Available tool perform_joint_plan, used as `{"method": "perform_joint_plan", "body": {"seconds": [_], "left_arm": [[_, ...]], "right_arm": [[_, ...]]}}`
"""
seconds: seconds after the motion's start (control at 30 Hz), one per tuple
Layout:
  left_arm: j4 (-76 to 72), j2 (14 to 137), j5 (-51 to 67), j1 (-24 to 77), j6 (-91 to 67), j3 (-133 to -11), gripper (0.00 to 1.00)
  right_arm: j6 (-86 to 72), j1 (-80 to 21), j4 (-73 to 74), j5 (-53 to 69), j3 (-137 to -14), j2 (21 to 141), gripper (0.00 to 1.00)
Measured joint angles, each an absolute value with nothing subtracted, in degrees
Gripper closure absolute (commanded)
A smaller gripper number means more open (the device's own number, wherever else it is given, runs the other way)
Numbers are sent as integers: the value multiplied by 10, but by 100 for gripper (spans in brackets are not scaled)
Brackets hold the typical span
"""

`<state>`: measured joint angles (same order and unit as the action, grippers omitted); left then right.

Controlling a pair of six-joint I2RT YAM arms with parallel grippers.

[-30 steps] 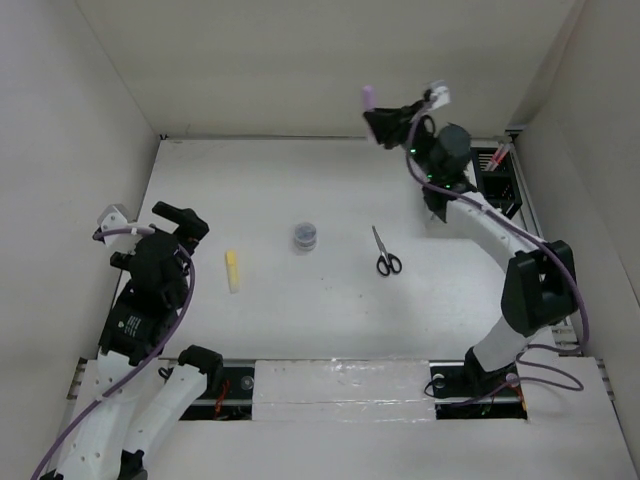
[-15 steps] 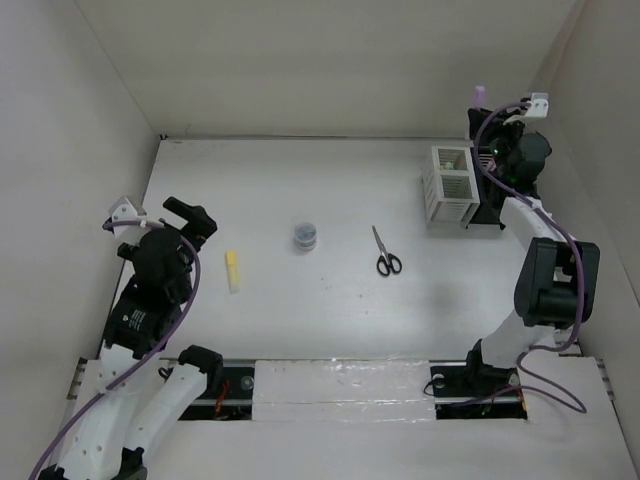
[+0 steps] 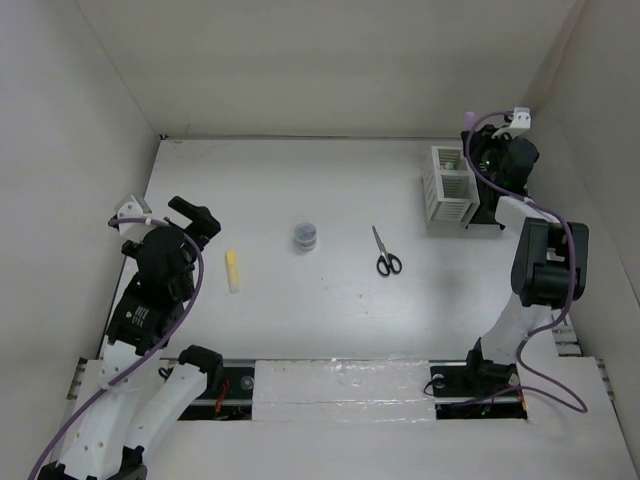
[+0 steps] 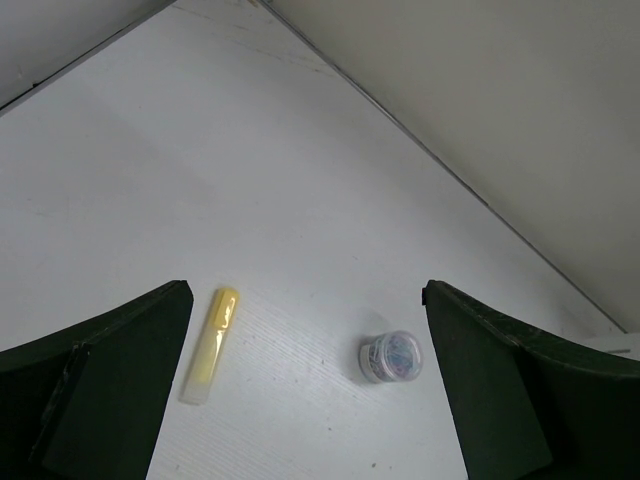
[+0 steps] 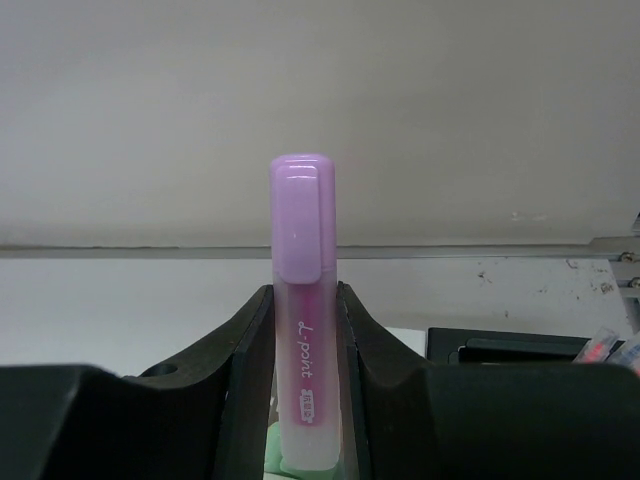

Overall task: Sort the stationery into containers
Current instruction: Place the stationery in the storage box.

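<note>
Right gripper (image 5: 303, 330): clamped on the upright purple highlighter (image 5: 303, 240), cap up.
Change: it has come lower, now at the white organizer's (image 3: 450, 186) 1 o'clock corner.
Right arm: stretched to the table's (image 3: 300, 180) 2 o'clock.
Left gripper (image 4: 305, 292): fingers apart, above the yellow highlighter (image 4: 210, 345) and round roll (image 4: 392, 357).
Right wrist view: black organizer (image 5: 520, 346) at 3 o'clock.

Top view looks down on the table (image 3: 300, 190); wrist views sit low (left shares the yellow highlighter (image 4: 210, 343)).

The highlighter (image 3: 232, 270) lies left on the surface (image 3: 300, 320), roll (image 3: 305, 236) centre, scissors (image 3: 384, 254) right of it, organizer (image 3: 450, 185) far right.
</note>
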<state>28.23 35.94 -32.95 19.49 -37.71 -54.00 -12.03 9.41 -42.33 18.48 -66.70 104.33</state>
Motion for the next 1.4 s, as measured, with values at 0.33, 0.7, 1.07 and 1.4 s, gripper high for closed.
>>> {"method": "perform_joint_plan", "body": {"seconds": [0.33, 0.7, 1.07, 1.4], "left_arm": [[281, 359, -325, 195, -373, -540, 0], [280, 364, -317, 195, -373, -540, 0], [280, 364, -314, 195, -366, -540, 0], [280, 364, -314, 195, -364, -540, 0]], "right_arm": [[-115, 94, -414, 197, -686, 1081, 100], [-86, 94, -362, 216, -714, 1112, 100], [-40, 94, -328, 220, -715, 1112, 100], [-27, 94, -321, 219, -711, 1111, 86]]}}
